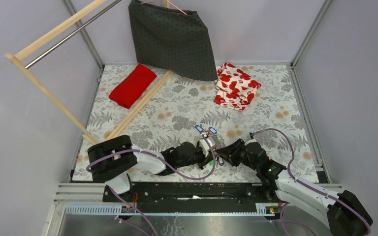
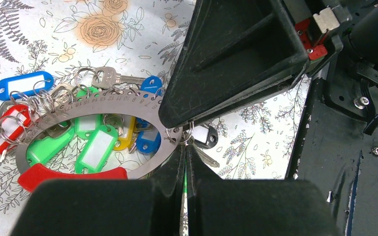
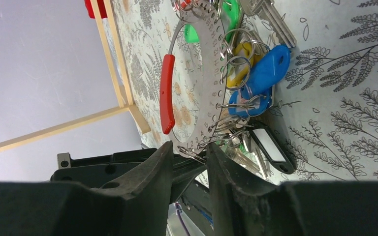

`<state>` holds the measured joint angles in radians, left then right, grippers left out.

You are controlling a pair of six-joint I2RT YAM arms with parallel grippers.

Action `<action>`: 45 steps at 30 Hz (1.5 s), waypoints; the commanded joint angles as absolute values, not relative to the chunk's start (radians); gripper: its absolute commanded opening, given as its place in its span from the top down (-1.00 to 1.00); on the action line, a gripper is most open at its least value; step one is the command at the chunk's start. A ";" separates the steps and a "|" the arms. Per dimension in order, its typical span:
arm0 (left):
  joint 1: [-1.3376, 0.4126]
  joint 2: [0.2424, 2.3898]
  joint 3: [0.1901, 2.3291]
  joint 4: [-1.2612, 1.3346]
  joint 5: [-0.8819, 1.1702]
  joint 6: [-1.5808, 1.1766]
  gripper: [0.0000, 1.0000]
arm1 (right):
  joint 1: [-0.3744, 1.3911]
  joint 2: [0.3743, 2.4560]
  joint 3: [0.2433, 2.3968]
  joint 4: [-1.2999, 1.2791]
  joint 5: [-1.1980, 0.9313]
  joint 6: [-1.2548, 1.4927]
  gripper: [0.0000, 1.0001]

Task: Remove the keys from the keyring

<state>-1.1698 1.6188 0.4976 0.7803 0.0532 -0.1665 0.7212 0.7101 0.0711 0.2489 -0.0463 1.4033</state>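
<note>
Nearest us, our left pincer [image 2: 185, 160] is clenched on a split ring at the end of the keyring [image 2: 103, 105], a thin, stiff, slick plate at the worktop's [image 1: 177, 101] near middle. Our right pincer [image 3: 189, 156] straddles its rim, half-closed; whether it bites we cannot tell. Beyond, the keys [image 2: 96, 147] hang loose and light; we judge their springy split rings [image 3: 234, 66] the better hold.
</note>
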 commanded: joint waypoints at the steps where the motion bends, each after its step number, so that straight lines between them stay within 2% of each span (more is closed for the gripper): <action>1: -1.166 1.626 0.525 0.839 0.060 -0.176 1.00 | 0.733 0.702 0.094 0.238 -0.032 1.403 0.27; 10: -1.166 1.628 0.528 0.837 0.060 -0.176 1.00 | 0.741 0.728 0.112 0.220 -0.045 1.367 0.35; 20: -1.166 1.631 0.529 0.837 0.058 -0.178 1.00 | 0.749 0.729 0.121 0.200 -0.047 1.354 0.59; 24: -1.166 1.634 0.533 0.833 0.058 -0.177 1.00 | 0.750 0.732 0.124 0.195 -0.053 1.352 0.72; 29: -1.165 1.635 0.537 0.829 0.053 -0.175 1.00 | 0.749 0.742 0.132 0.182 -0.065 1.338 0.99; 38: -1.163 1.613 0.522 0.811 0.032 -0.154 1.00 | 0.749 0.762 0.136 0.141 -0.105 1.282 1.00; 45: -1.148 1.600 0.512 0.801 0.038 -0.142 1.00 | 0.749 0.778 0.111 0.215 -0.180 1.228 1.00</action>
